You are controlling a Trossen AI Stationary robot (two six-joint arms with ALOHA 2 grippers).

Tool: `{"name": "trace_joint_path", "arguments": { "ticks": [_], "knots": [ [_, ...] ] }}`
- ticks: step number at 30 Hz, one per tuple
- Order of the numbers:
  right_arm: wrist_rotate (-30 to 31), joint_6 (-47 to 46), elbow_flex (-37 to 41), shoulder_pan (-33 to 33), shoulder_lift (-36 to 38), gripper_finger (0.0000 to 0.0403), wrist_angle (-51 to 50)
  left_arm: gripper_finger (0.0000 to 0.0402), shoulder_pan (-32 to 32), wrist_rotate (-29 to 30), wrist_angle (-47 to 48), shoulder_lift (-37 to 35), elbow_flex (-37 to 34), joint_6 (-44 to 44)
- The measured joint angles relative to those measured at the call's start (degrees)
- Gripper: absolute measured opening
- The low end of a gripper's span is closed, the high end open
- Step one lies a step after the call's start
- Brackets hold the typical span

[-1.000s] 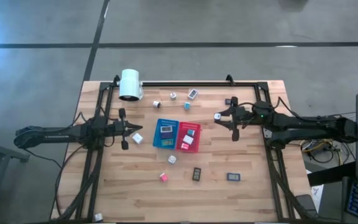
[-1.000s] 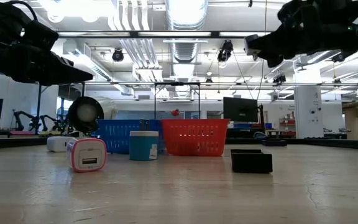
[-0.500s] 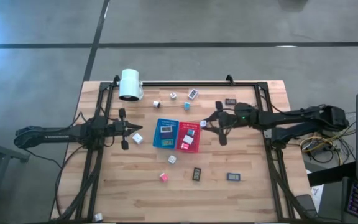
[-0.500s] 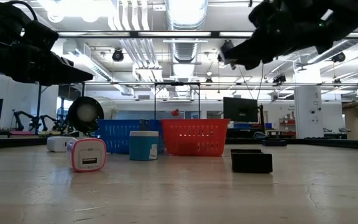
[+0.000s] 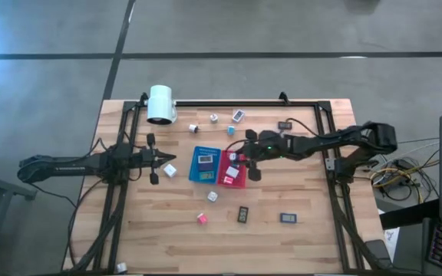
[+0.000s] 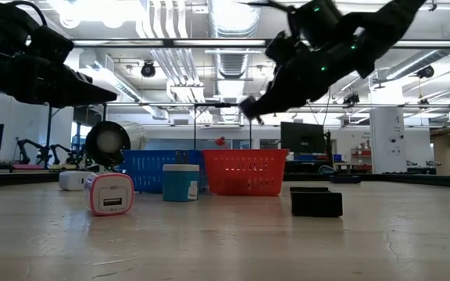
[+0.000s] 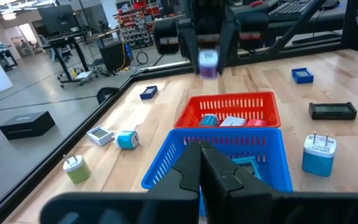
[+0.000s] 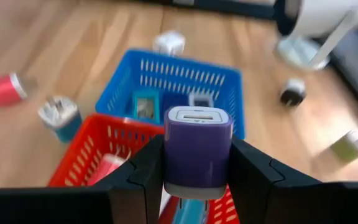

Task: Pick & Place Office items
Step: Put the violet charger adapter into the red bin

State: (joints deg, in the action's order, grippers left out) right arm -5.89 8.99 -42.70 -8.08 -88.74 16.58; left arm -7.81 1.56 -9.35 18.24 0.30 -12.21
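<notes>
My right gripper (image 5: 242, 158) is shut on a small purple and white cube (image 8: 197, 149) and hangs above the red tray (image 5: 229, 178), which holds several small items. The blue tray (image 5: 204, 165) stands against the red tray's left side with a dark item in it. My left gripper (image 5: 163, 159) is shut and empty, left of the blue tray, beside a white cube (image 5: 169, 170) that rests on the table. In the left wrist view the purple cube (image 7: 208, 63) shows above the red tray (image 7: 229, 107). My right gripper pinches the purple cube by two opposite sides (image 8: 168, 155) between its two fingers (image 8: 143, 171). The fingers come from the table's right, slanting down. The cube is lifted clear above the red tray (image 8: 98, 163), its slotted white face toward the wrist camera.
A big white cylinder (image 5: 160, 103) stands at the far left. Small cubes (image 5: 231, 129) lie along the far side. A pink cube (image 5: 202, 218), a white cube (image 5: 212, 196) and dark rectangles (image 5: 243, 214) (image 5: 288, 218) lie on the near side.
My right gripper has gone toward the table's left edge with the cube held clear, from the right side of the table to above the red tray. Its fingers have tipped downward. The left arm has kept still.
</notes>
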Motion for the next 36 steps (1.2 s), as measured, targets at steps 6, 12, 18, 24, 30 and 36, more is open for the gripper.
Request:
{"name": "trace_joint_path", "arguments": {
  "ticks": [6, 12, 18, 24, 30, 36],
  "knots": [
    [-0.4, 1.9, -6.3, 0.6, -7.6, 0.0130, -7.1, 0.0003, 0.0, 0.0, 0.0, 0.0, 0.0, 0.0],
    [-1.1, 6.5, -11.9, 2.5, -13.2, 0.0130, -14.4, 0.0003, 0.0, 0.0, 0.0, 0.0, 0.0, 0.0],
    [-3.7, 7.8, -15.0, 3.0, -16.3, 0.0131, -16.7, 0.0003, 0.0, 0.4, 0.0, 0.3, 0.0, 0.0],
    [-3.6, 6.7, -14.8, 2.9, -15.8, 0.0146, -16.8, 0.0003, 0.0, 0.4, 0.0, 0.3, 0.0, 0.0],
    [-3.6, 6.2, -14.6, 3.0, -15.8, 0.0161, -16.8, 0.0003, 0.0, 0.4, 0.0, 0.3, 0.0, 0.0],
    [-3.6, 6.4, -14.5, 3.1, -16.4, 0.0156, -17.2, 0.0003, 0.0, 0.5, 0.0, 0.3, 0.0, 0.0]
  ]
}}
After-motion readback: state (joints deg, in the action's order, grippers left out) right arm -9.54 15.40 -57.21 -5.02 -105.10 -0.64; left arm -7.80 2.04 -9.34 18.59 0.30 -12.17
